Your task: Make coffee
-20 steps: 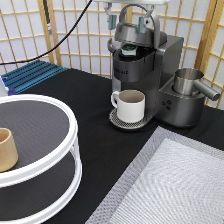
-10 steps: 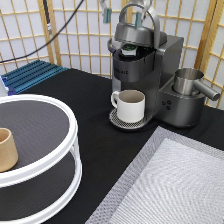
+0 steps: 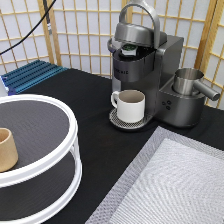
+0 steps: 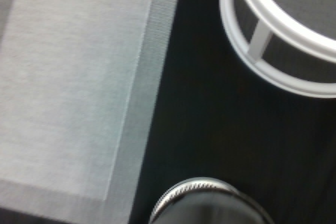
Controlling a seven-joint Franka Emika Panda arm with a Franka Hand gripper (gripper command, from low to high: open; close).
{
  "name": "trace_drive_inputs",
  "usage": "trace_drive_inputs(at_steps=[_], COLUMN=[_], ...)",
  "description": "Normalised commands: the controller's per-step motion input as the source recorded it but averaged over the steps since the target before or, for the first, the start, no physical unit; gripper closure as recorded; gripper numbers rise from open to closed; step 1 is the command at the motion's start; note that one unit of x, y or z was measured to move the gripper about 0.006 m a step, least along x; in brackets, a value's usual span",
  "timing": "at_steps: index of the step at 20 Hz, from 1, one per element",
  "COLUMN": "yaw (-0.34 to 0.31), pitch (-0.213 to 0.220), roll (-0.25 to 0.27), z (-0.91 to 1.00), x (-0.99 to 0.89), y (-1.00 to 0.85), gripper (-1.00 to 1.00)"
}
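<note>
The coffee pod [image 3: 130, 48], with its green-and-white top, sits in the open holder of the grey coffee machine [image 3: 150, 75]. The machine's lid and handle are raised. A cream-white handled mug [image 3: 131, 105] stands on the drip tray under the spout. My gripper is out of the exterior view. The wrist view looks down on the black table, with a round dark thing with a metal rim [image 4: 206, 202] at its edge.
A white two-tier turntable [image 3: 60, 165] at the exterior view's left carries a tan handleless cup [image 3: 6, 149]; its rim also shows in the wrist view [image 4: 277, 65]. A grey mat [image 3: 170, 185] lies at the bottom right and also shows in the wrist view [image 4: 67, 100]. A steel jug [image 3: 189, 80] sits on the machine's right. A blue rack [image 3: 30, 75] is at the back left.
The cable at the exterior view's top left has swung. Nothing on the table has moved.
</note>
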Motion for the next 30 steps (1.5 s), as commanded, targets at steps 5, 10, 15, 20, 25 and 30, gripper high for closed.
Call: trace_drive_inputs(at_steps=[5,10,15,20,25,30], yaw=[0.034,0.016,0.001,-0.015,-0.005,-0.012], pitch=[0.04,0.08,0.082,0.086,0.102,0.107], roll=[-0.007,0.003,0.017,0.002,0.015,0.005], z=[0.0,-0.14,-0.06,0.0,-0.07,-0.21], x=[0.51,0.42,0.12,0.14,0.18,0.16], y=[0.51,0.22,0.04,-0.05,-0.27,-0.24], gripper=[-1.0,-1.0,-1.0,-1.0,-1.0,-1.0])
